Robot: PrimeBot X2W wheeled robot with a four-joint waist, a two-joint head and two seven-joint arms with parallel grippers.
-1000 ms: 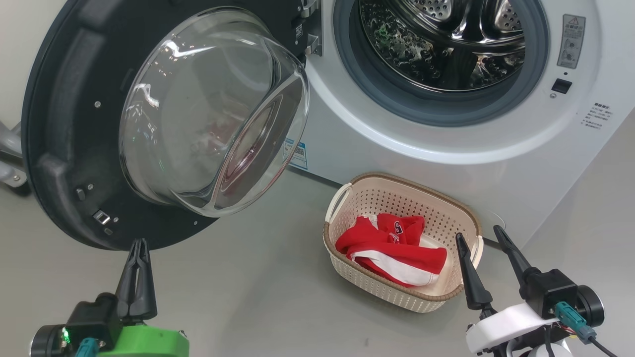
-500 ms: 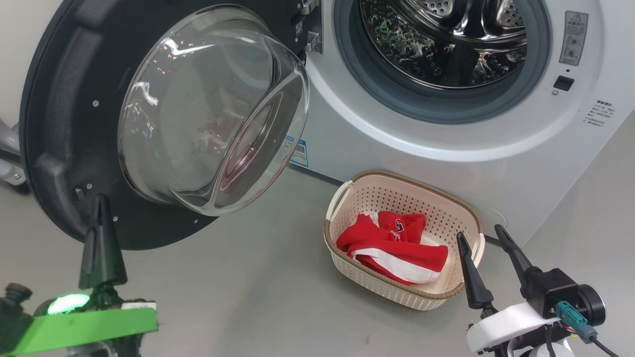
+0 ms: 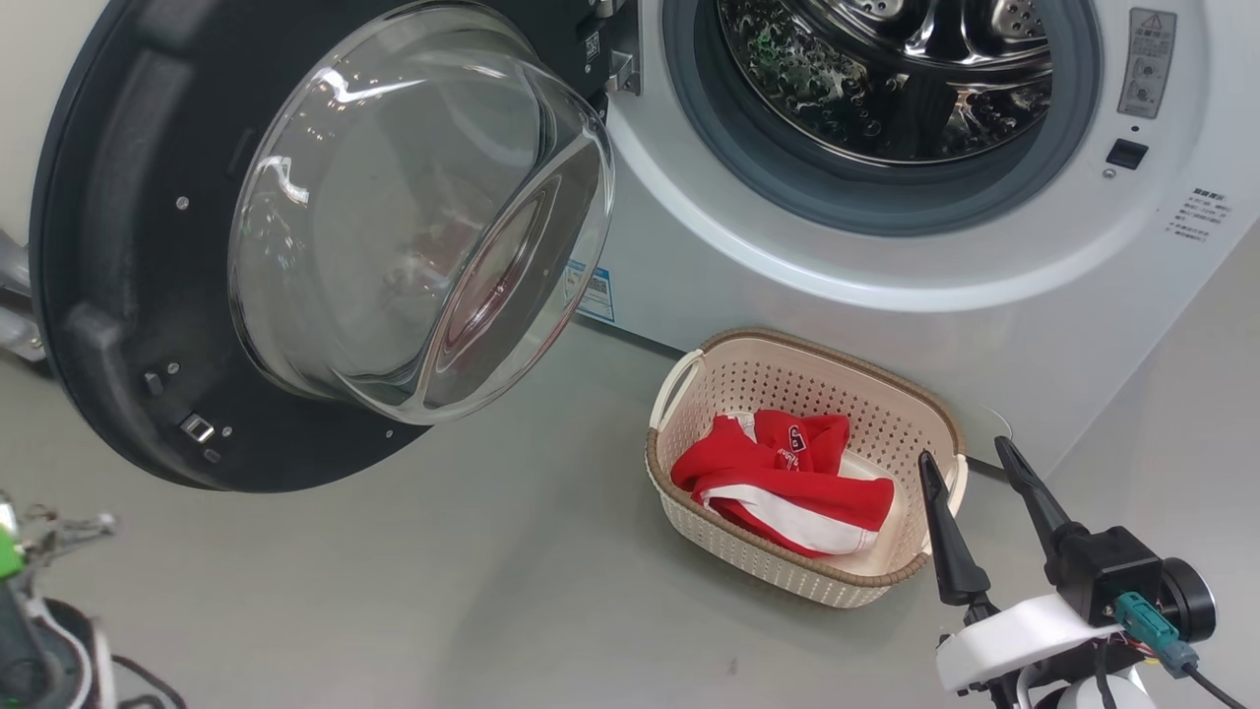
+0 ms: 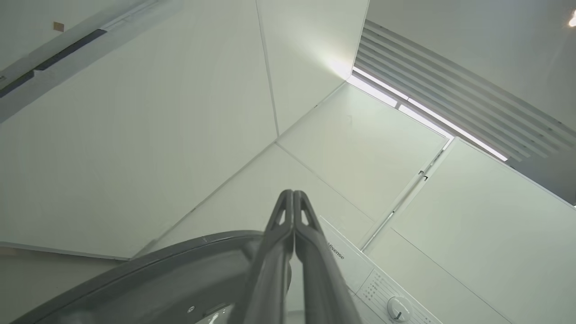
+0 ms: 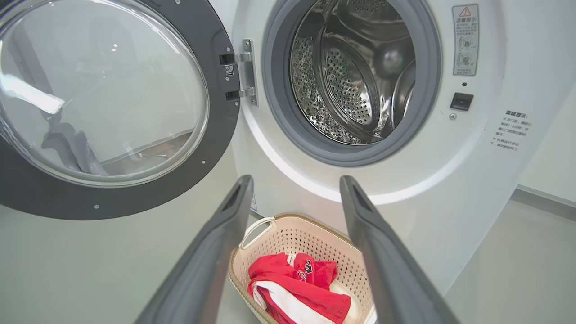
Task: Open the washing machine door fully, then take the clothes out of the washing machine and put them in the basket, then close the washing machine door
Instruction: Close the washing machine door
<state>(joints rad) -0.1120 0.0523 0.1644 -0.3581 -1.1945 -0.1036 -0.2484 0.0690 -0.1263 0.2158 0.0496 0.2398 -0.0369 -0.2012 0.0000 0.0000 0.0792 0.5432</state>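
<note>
left tool: clenched, empty, pointing up past the door's edge.
washing machine door: swung fully open; closing it is left.
washing machine: drum looks empty.
clothes: lying in the basket, on the floor before the machine.
right tool: released, empty, just beside the basket.

Laundry corner: a washing machine on grey floor.

Smooth grey floor; pale panelled walls — bright strip light overhead
</note>
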